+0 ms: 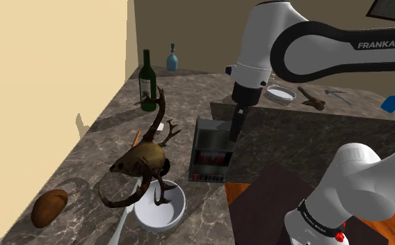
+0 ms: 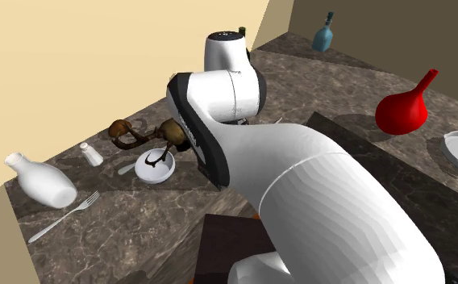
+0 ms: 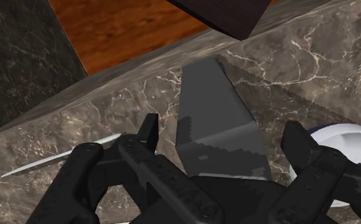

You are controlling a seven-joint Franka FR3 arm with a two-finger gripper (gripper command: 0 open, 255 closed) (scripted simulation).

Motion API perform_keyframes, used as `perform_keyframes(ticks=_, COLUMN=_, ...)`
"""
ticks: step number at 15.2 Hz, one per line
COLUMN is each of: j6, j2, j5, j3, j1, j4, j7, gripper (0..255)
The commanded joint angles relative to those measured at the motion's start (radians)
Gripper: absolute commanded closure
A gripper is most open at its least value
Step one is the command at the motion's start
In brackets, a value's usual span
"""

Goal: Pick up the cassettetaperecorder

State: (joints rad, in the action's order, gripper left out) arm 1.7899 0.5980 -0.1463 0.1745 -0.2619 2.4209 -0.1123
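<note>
1. Black fingers (image 3: 149,130) of the gripper (image 3: 222,127) stand apart, straddling the grey cassette recorder (image 3: 214,108) without touching it. To me they look set to close on it.
2. That cassette recorder stands near the marble counter (image 1: 189,90) edge, just beside the white bowl (image 1: 179,209), so coming down from above seems sensible.
3. On the arm (image 1: 328,42) I can read "FRANKA EM"; the wine bottle (image 1: 147,82) label is illegible.

The shoulder view overlooks the bench (image 1: 189,87) from beside the arm (image 1: 293,42), the second exterior view from close behind it, both showing the white bowl (image 1: 180,206).
</note>
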Motion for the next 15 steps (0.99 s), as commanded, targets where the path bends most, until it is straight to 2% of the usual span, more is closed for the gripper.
perform_keyframes(ticks=1, j6=0.006, j2=0.002, j5=-0.001, j3=0.001, j1=-0.001, j4=0.008, j7=0.0, gripper=255)
perform_keyframes(ticks=10, j6=0.005, j2=0.001, j5=-0.001, j3=0.002, j1=-0.001, j4=0.006, j7=0.001, gripper=255)
perform_keyframes(ticks=15, j6=-0.062, j2=0.003, j5=0.004, j3=-0.004, j1=0.001, j4=-0.06, j7=0.005, gripper=255)
